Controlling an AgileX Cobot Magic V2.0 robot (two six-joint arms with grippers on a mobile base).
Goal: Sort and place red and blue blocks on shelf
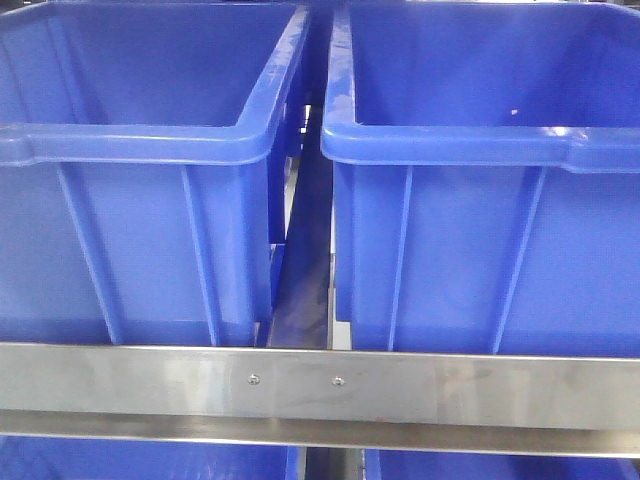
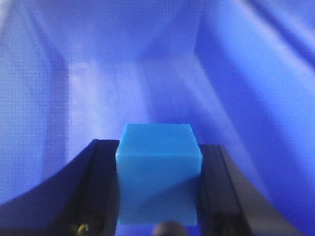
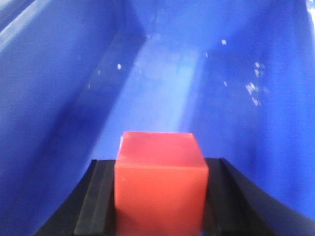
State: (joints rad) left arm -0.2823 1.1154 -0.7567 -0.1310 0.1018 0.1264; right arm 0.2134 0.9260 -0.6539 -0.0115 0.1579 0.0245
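In the left wrist view the blue block sits between two black fingers, and my left gripper is shut on it inside a blue bin. The right wrist view shows the red block clamped the same way, my right gripper shut on it above the floor of another blue bin. The front view holds the shelf, a brushed steel rail with two small screws. Neither gripper nor block appears in that front view.
Two large blue bins stand side by side on the shelf, the left one and the right one, with a narrow gap between them. More blue bins show below the rail.
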